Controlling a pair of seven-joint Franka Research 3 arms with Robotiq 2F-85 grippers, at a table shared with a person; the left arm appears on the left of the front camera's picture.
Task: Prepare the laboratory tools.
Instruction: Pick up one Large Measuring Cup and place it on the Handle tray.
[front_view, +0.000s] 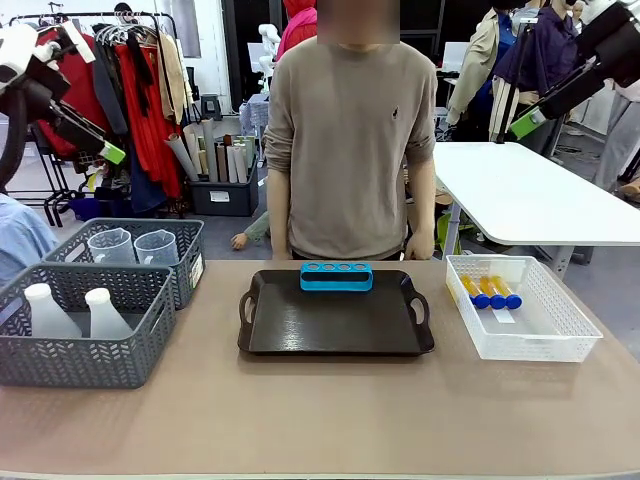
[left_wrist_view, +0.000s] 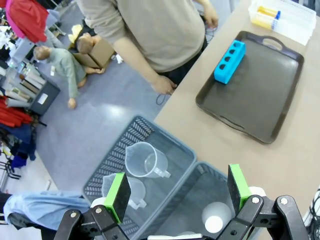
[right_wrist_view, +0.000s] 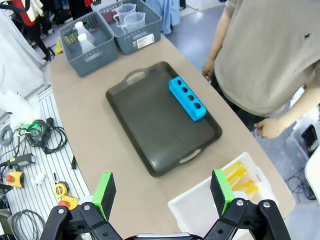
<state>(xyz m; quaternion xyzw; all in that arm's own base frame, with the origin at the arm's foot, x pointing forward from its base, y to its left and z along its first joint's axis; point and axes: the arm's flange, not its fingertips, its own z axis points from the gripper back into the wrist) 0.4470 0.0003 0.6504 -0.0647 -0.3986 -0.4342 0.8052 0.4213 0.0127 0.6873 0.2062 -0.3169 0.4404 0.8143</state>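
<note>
A small blue four-hole rack (front_view: 336, 276) (left_wrist_view: 229, 61) (right_wrist_view: 187, 98) lies at the far edge of a dark tray (front_view: 330, 325). Yellow blue-capped tubes (front_view: 490, 292) (right_wrist_view: 239, 177) lie in the white mesh basket (front_view: 560, 335) on the right. Two clear beakers (front_view: 135, 246) (left_wrist_view: 145, 161) stand in the far grey basket. Two white flasks (front_view: 75, 312) stand in the near one. My left gripper (front_view: 108, 150) (left_wrist_view: 177, 192) hangs open, high above the grey baskets. My right gripper (front_view: 527, 122) (right_wrist_view: 163, 191) is open too, high over the table's right side. Neither holds anything.
A person (front_view: 345, 130) stands at the table's far side behind the tray, arms down, hands near the edge. The two grey baskets (front_view: 90, 365) fill the left end. Bare tabletop (front_view: 320, 420) runs along the near edge. A white table (front_view: 540, 195) stands behind on the right.
</note>
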